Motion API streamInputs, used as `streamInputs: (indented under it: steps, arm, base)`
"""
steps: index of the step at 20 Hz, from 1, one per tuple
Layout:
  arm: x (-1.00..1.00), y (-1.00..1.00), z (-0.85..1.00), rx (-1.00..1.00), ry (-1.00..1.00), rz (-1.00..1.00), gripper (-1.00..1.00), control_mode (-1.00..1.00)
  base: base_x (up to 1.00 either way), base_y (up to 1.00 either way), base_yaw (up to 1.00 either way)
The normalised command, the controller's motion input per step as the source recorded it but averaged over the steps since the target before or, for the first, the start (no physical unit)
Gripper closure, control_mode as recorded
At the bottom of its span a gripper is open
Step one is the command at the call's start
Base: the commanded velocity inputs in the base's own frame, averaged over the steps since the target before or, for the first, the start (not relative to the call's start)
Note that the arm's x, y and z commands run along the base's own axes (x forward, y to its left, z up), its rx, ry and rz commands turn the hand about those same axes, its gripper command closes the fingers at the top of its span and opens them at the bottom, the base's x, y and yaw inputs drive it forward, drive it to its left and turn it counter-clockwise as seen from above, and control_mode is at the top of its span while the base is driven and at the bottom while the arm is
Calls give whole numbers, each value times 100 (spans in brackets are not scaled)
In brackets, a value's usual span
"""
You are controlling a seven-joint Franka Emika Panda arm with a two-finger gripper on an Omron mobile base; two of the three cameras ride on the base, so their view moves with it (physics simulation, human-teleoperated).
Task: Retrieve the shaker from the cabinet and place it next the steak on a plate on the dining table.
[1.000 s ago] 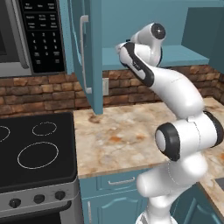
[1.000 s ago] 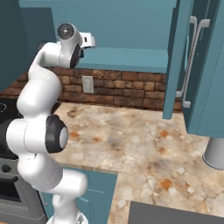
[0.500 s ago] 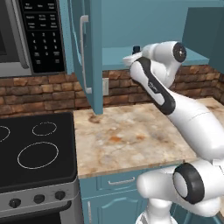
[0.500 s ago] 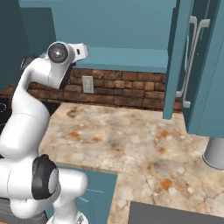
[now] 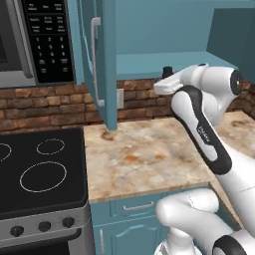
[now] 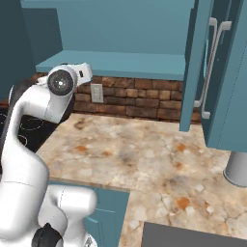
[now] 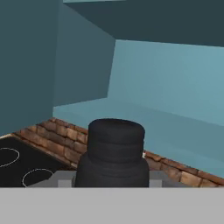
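Note:
The shaker (image 7: 114,153), a dark cylinder with a narrower cap, fills the low middle of the hand view, and my gripper (image 7: 111,181) is shut on it. In the left base view its black cap (image 5: 167,70) pokes up above my gripper (image 5: 166,83), just in front of the cabinet's teal shelf (image 5: 149,63) and above the counter. The cabinet door (image 5: 102,69) with its long silver handle stands open to the left. From the right base view my hand (image 6: 83,73) hangs by the shelf's (image 6: 125,63) front left edge. The steak, the plate and the dining table are out of view.
A marbled counter (image 5: 144,154) lies below the hand, backed by a brick wall (image 6: 140,99) with an outlet. A black stove (image 5: 40,174) and a microwave (image 5: 30,40) are at the left. A grey cylinder (image 6: 237,169) stands at the counter's right, beside another open door (image 6: 193,67).
My hand has come down and out from the shelf with the shaker in it, and the elbow has swung wide to the right in the left base view.

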Motion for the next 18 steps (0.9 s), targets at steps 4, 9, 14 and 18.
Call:
streamInputs:
  steps: [4,9,14,18]
  arm:
    - [-98,0,0,0,0,6,100,-100]
    - [-78,0,0,0,0,2,100,-100]
    - [-71,-1,0,0,0,2,100,-100]
    - [-85,-13,0,0,0,3,100,-100]
  base:
    - [0,0,0]
    - [0,0,0]
    - [0,0,0]
    - [0,0,0]
